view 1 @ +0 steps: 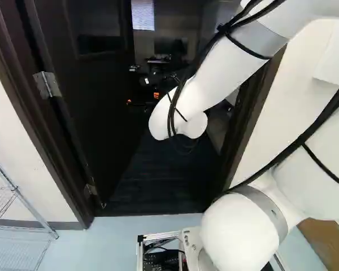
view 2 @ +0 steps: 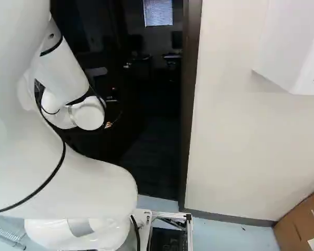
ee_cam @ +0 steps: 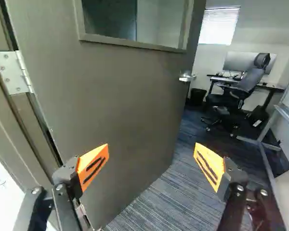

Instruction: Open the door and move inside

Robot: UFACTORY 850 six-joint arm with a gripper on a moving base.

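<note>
The door [ee_cam: 120,106] stands swung inward, hinged on the near left, its handle [ee_cam: 187,77] on the far edge. In the doorway, the gripper [view 1: 142,99] holds its fingers wide apart. A chair [ee_cam: 236,91] sits far right.

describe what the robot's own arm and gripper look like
The arm is white and rounded, with grey bands at its joints and black cables strapped along it. The gripper is black, with two jointed fingers ending in wedge-shaped orange pads marked with dark slanting stripes.
</note>
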